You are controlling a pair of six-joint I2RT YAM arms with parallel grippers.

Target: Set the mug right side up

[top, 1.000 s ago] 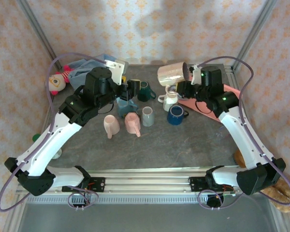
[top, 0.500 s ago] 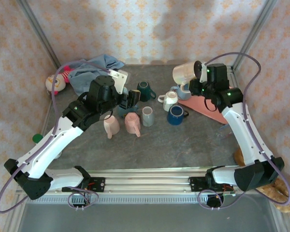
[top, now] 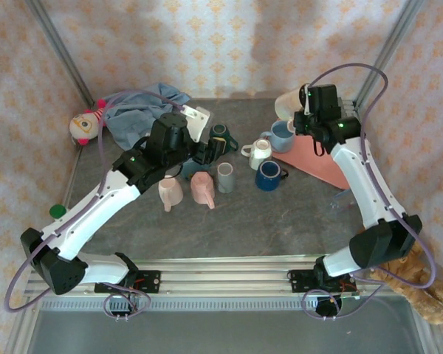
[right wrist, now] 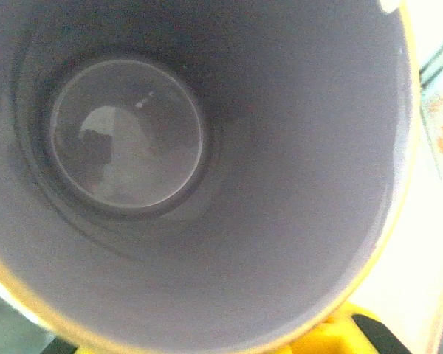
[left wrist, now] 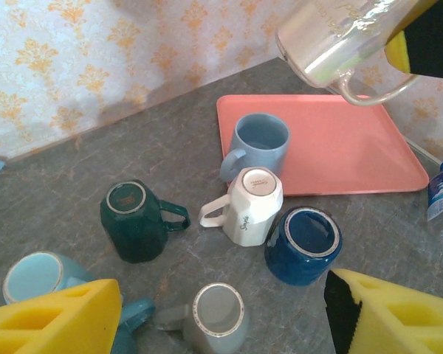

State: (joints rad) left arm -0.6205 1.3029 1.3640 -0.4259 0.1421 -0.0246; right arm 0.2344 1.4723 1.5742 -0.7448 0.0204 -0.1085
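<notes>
My right claw [top: 303, 116] is clamped on the handle of the pale mug [top: 286, 103]. I hold it in the air, tipped onto its side, over the far right of the counter [top: 280, 221] by the pink tray [top: 317, 158]. My left claw [top: 211, 151] is spread wide and grips nothing, hovering just beside the upside-down green mug [left wrist: 133, 217].

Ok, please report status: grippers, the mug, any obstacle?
Left gripper open, empty. Right gripper shut on cream mug, held sideways in air, not upright yet. Blue mug stands upright at corner of pink tray nearby.
</notes>
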